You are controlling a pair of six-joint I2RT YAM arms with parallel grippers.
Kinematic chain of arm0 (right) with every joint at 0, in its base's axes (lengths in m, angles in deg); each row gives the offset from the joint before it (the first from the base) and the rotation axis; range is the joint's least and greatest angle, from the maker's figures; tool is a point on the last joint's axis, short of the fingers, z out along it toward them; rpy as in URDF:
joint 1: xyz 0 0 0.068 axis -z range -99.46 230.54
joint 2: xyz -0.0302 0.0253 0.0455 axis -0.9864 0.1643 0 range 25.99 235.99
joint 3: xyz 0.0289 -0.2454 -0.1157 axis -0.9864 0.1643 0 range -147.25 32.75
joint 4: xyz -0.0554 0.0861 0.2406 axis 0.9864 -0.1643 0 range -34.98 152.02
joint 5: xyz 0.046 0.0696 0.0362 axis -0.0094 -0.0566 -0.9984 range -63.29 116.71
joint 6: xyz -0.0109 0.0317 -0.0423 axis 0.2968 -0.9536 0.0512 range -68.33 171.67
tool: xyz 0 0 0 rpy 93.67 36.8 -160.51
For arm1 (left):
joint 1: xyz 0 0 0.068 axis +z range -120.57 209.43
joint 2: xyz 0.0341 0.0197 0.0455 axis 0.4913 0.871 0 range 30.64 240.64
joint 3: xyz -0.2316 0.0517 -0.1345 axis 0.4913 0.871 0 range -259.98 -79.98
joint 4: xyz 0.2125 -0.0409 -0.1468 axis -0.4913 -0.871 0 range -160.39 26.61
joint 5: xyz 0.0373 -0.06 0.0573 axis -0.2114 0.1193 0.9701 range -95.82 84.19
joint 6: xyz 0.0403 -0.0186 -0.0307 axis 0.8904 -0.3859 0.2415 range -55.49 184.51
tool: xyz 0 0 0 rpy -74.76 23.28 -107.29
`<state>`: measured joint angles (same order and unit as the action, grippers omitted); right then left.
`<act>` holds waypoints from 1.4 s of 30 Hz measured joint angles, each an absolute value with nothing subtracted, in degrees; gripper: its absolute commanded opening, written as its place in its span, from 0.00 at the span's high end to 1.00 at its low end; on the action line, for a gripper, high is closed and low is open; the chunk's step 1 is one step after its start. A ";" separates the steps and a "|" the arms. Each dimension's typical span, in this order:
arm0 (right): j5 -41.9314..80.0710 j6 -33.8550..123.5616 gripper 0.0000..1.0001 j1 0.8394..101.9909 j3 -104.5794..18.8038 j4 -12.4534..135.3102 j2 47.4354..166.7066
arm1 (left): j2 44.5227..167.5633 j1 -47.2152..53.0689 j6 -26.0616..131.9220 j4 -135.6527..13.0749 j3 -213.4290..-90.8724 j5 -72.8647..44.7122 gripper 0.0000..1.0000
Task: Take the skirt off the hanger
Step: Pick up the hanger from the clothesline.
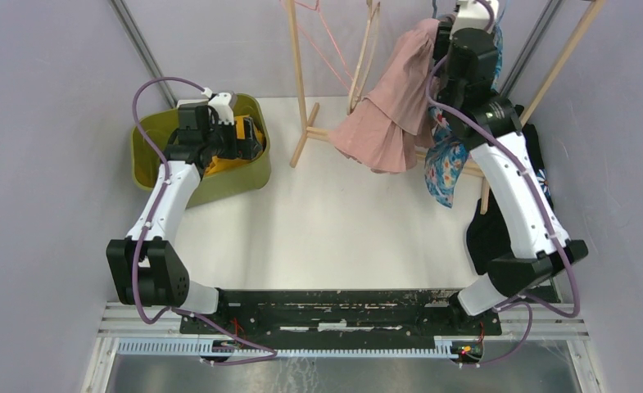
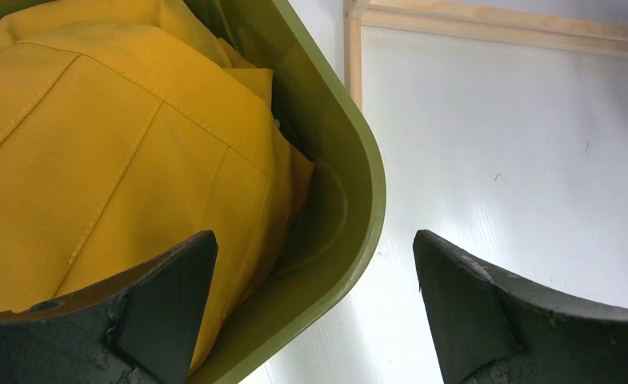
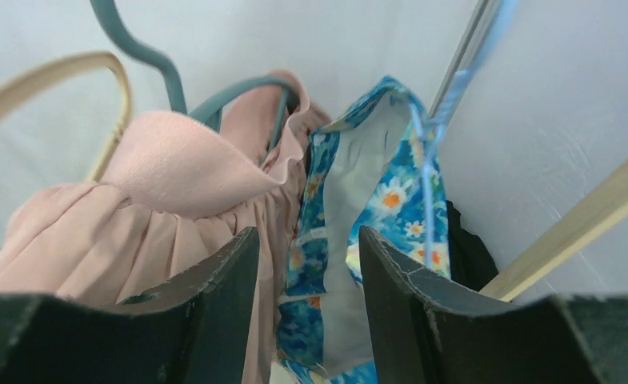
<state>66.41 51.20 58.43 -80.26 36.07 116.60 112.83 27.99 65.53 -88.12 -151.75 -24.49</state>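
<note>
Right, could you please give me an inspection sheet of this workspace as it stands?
Surface: white table, no spills seen.
Job's things: pink skirt on a teal hanger, hung on the wooden rack.
Clutter: blue floral garment and black garment beside the skirt; green bin holding a yellow garment.
Grippers: left end effector open over the bin's rim; right end effector open, up at the hanging garments.
Cables: purple cables loop along both arms.
Surroundings: plain walls; metal posts in the corners.
</note>
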 measured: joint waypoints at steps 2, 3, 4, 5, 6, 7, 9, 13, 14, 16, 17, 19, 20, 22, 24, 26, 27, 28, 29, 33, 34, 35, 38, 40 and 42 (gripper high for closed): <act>66.09 49.80 0.46 58.43 -80.26 35.59 114.11 | 112.85 27.75 65.53 -88.10 -151.71 -24.56 0.01; 66.06 49.25 0.46 58.46 -80.26 35.43 112.88 | 112.85 27.67 65.53 -88.10 -151.68 -24.60 0.01; 66.06 48.84 0.46 58.46 -80.26 35.33 111.79 | 112.83 27.67 65.53 -88.10 -151.68 -24.67 0.01; 66.04 48.40 0.46 58.48 -80.26 35.22 110.61 | 112.85 27.67 65.53 -88.10 -151.66 -24.84 0.01; 65.95 47.96 0.46 58.48 -80.26 35.13 109.52 | 112.85 27.67 65.53 -88.10 -151.64 -24.97 0.01; 65.85 47.57 0.45 58.48 -80.26 35.02 108.69 | 112.83 27.65 65.53 -88.10 -151.64 -25.04 0.01; 65.54 46.50 0.45 58.48 -80.37 34.74 107.20 | 112.85 27.62 65.53 -88.10 -151.64 -25.19 0.01; 64.80 44.75 0.45 58.48 -81.66 33.99 107.61 | 112.85 27.56 65.53 -88.10 -151.64 -25.43 0.01; 64.58 44.20 0.45 58.48 -81.99 34.01 108.31 | 112.85 27.54 65.53 -88.10 -151.64 -25.45 0.01; 64.18 43.31 0.45 58.48 -82.36 34.21 109.95 | 112.85 27.47 65.53 -88.10 -151.64 -25.43 0.01; 64.10 42.89 0.45 58.48 -82.39 34.25 110.76 | 112.85 27.45 65.53 -88.10 -151.64 -25.43 0.01; 63.92 42.19 0.45 58.48 -82.43 34.52 112.90 | 112.85 27.43 65.53 -88.10 -151.64 -25.45 0.01; 63.86 41.71 0.45 58.48 -82.56 34.56 114.24 | 112.85 27.43 65.53 -88.10 -151.64 -25.48 0.01; 63.70 40.90 0.46 58.48 -82.89 34.63 116.51 | 112.85 27.43 65.53 -88.10 -151.64 -25.48 0.01; 63.35 40.03 0.47 58.48 -83.48 34.63 118.61 | 112.85 27.43 65.53 -88.10 -151.64 -25.48 0.01; 62.81 39.13 0.47 58.48 -83.83 34.71 119.92 | 112.85 27.43 65.53 -88.08 -151.57 -25.48 0.01; 62.68 38.76 0.48 58.48 -83.85 34.80 120.23 | 112.85 27.43 65.53 -88.08 -151.55 -25.48 0.01; 62.59 38.28 0.48 58.48 -83.96 34.80 120.38 | 112.85 27.43 65.53 -88.08 -151.53 -25.48 0.01; 62.46 37.82 0.48 58.48 -84.16 34.89 120.40 | 112.85 27.43 65.53 -88.08 -151.46 -25.45 0.01; 62.20 36.07 0.49 58.48 -85.25 35.57 120.10 | 112.85 27.43 65.53 -88.08 -151.40 -25.45 0.01; 62.09 35.57 0.50 58.48 -85.36 35.76 119.88 | 112.85 27.43 65.53 -88.08 -151.40 -25.48 0.01; 62.00 35.11 0.50 58.48 -85.42 35.85 119.68 | 112.85 27.43 65.53 -88.08 -151.40 -25.48 0.01; 61.41 33.87 0.52 58.48 -85.45 36.00 119.16 | 112.85 27.43 65.53 -88.08 -151.40 -25.48 0.01; 61.15 33.03 0.53 58.48 -85.47 36.09 118.89 | 112.85 27.40 65.53 -88.08 -151.38 -25.48 0.01; 60.91 32.25 0.54 58.48 -85.47 36.13 118.67 | 112.85 27.40 65.53 -88.08 -151.38 -25.48 0.01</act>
